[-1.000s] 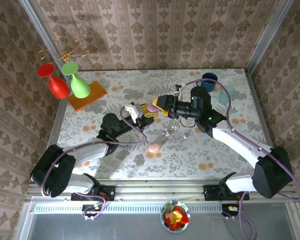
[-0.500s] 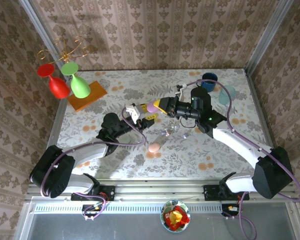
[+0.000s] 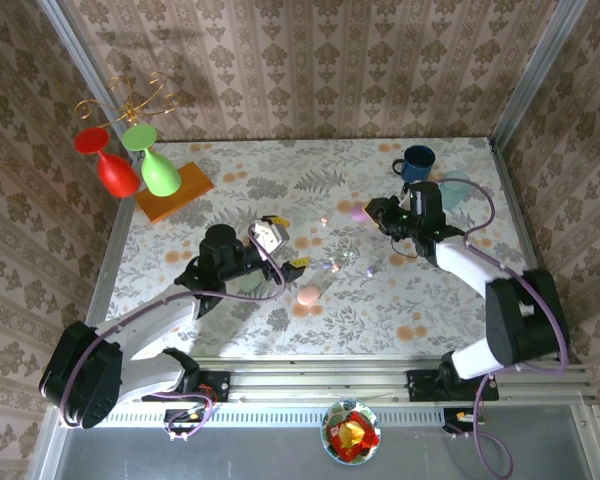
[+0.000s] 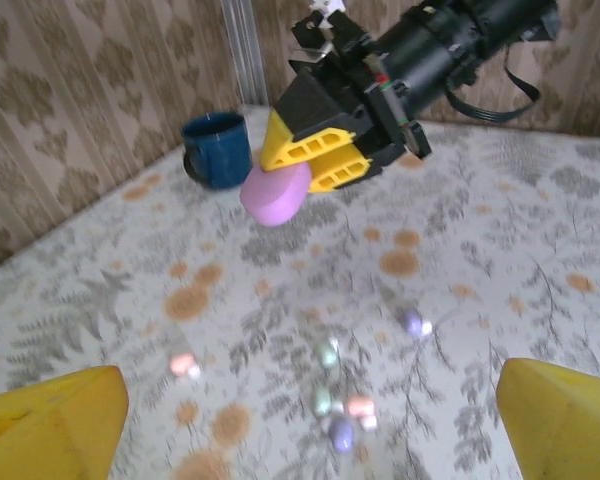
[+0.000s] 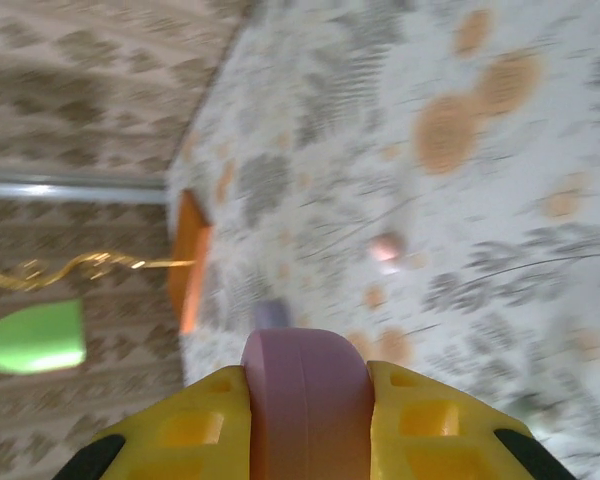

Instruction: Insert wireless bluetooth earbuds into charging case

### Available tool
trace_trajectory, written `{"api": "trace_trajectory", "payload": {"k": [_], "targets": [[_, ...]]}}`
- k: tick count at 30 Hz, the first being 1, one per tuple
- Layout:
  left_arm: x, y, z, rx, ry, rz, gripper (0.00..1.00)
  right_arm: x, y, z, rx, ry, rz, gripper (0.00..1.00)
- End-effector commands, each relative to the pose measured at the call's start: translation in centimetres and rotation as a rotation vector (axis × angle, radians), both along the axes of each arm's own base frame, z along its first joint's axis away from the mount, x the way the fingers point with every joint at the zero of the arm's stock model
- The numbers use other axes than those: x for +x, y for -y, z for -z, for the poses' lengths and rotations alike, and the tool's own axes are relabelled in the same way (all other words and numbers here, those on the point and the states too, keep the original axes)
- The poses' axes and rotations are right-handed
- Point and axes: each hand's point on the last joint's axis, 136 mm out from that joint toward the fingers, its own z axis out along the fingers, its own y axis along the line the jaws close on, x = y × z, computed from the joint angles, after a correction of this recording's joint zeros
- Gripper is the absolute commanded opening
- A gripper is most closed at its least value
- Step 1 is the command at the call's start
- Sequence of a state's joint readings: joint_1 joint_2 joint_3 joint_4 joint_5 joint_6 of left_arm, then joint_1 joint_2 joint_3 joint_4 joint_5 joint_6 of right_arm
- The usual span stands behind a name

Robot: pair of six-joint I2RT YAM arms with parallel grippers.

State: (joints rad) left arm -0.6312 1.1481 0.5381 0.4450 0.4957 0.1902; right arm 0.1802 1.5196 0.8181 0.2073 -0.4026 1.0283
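**Floral table with one case lifted and the earbuds lying loose**

Wallpapered walls [image 3: 310, 60] and an aluminium corner post [image 3: 540, 68] close in a table [image 3: 230, 180] covered with a floral print. All places are given from the blue mug [image 3: 415, 160], which stands at the table's far right. An orange board [image 3: 175, 190] lies well to the mug's left. The right gripper [image 4: 298, 168], just left of the mug and nearer the arm bases, is clamped on a lilac case [image 4: 276, 195] held above the table. The left gripper [image 3: 288, 241], farther left of the mug, has its jaws spread wide and holds nothing. A pink case [image 3: 308, 295] lies on the table, left of the mug and much nearer the bases. The wireless earbuds [image 4: 358, 405] lie scattered on the cloth between the mug and the pink case.

The right wrist view is blurred, and there the held case looks pinker, possibly from the light. Whether its lid is open cannot be told. In the left wrist view the frame's lower corners cut off the left fingers [image 4: 50, 425].
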Motion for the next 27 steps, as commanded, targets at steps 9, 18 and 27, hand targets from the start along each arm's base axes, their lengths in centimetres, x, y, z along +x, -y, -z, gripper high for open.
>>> {"api": "trace_trajectory", "payload": {"k": [9,18,27], "targets": [[-2.5,0.5,5.3,0.127,-0.06,-0.002,0.96,5.2,0.3,9.4,-0.036,-0.144,-0.008,0.09],[-3.9,0.8,9.2,0.196,-0.091,-0.003,0.93,4.1,1.1,10.2,-0.111,-0.161,-0.024,0.44],[-5.3,2.3,12.7,0.272,-0.114,0.067,0.89,1.2,3.2,5.9,-0.233,-0.095,0.001,0.73]]}}
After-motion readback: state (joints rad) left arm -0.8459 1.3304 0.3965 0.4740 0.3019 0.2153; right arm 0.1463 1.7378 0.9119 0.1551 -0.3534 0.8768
